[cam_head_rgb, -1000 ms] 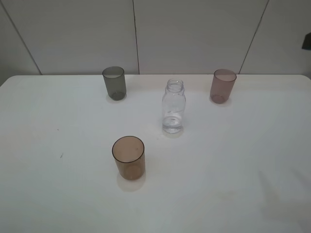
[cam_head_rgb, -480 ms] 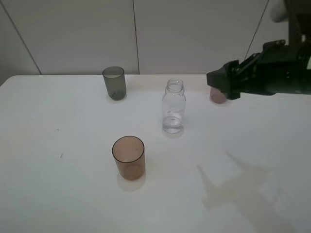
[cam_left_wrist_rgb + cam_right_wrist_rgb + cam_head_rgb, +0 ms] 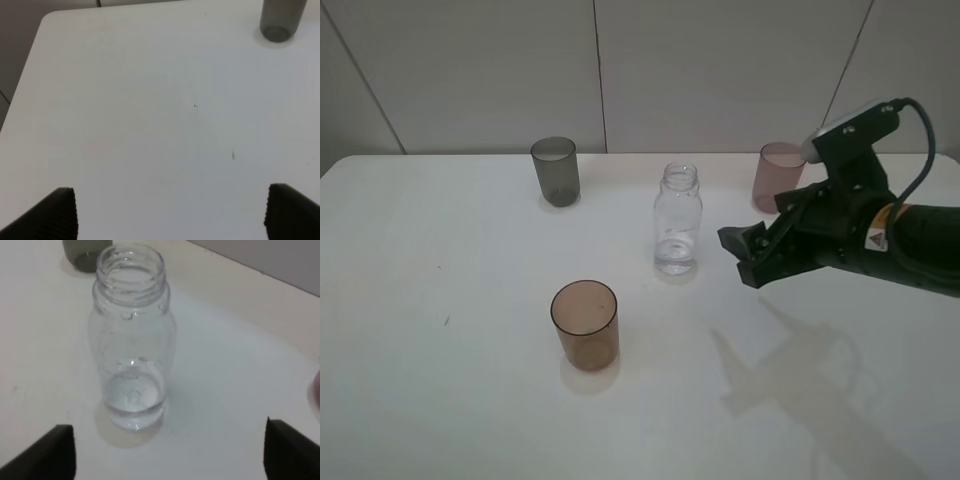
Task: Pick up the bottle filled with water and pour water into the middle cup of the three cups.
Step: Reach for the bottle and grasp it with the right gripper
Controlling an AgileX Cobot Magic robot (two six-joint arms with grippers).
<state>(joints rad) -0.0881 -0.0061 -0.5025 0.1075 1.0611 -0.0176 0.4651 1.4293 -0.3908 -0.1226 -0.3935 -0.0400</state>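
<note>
The clear uncapped bottle (image 3: pixel 677 220) stands upright mid-table with a little water at its bottom. The amber-brown middle cup (image 3: pixel 585 325) stands in front of it to the left. The smoky grey cup (image 3: pixel 555 171) is at the back left and the pinkish-mauve cup (image 3: pixel 776 172) at the back right, partly behind the right arm. My right gripper (image 3: pixel 745 258) is open, just right of the bottle and apart from it. The right wrist view shows the bottle (image 3: pixel 131 340) ahead between the open fingers (image 3: pixel 50 452). My left gripper (image 3: pixel 175 215) is open and empty over bare table.
The white table (image 3: pixel 440 400) ends at a pale panelled wall behind the cups. The right arm casts a shadow (image 3: pixel 800 370) on the table's front right. The grey cup also shows in the left wrist view (image 3: pixel 280 17) and the right wrist view (image 3: pixel 85 252).
The right arm came in from the right, then dropped lower and moved left, and its open gripper now sits close beside the bottle. The bottle and cups have not moved.
</note>
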